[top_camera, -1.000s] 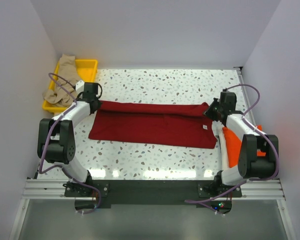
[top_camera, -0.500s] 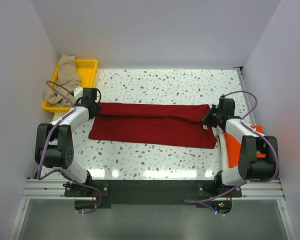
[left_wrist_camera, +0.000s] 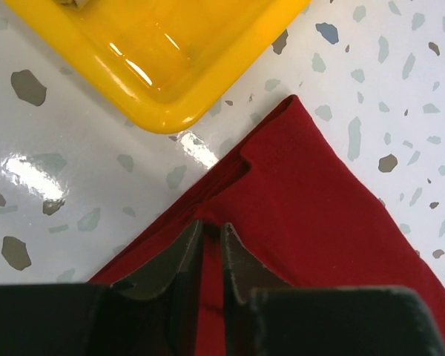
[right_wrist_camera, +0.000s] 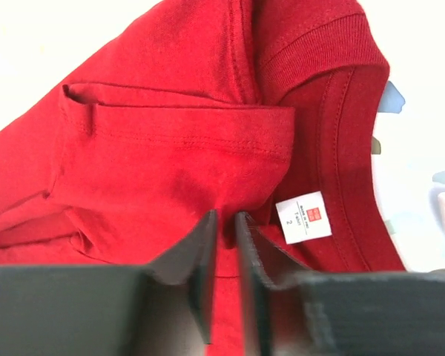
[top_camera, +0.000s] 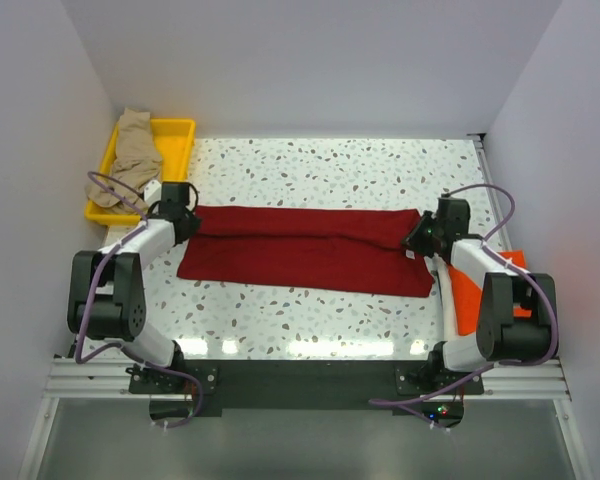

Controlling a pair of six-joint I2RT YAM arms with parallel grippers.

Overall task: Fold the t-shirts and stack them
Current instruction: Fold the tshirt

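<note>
The dark red t-shirt (top_camera: 305, 250) lies stretched in a long band across the table, its far long edge folded over toward me. My left gripper (top_camera: 183, 222) is just opening at its left end; the wrist view shows the jaws slightly parted at the red cloth (left_wrist_camera: 297, 193). My right gripper (top_camera: 418, 237) is just opening at the right end near the collar (right_wrist_camera: 311, 44) and its white label (right_wrist_camera: 303, 216). The tan-beige t-shirt (top_camera: 130, 150) hangs crumpled over the yellow tray. The bright orange t-shirt (top_camera: 470, 290) lies on the white t-shirt (top_camera: 447, 300) by the right arm.
The yellow plastic tray (top_camera: 175, 135) sits at the back left corner; its rim (left_wrist_camera: 163, 96) is close to my left gripper. White walls enclose the speckled table on three sides. The arm bases stand at the near edge.
Both grippers have drawn the shirt's far edge a little toward me and lowered, flattening the fold. The left gripper has shifted slightly nearer.
</note>
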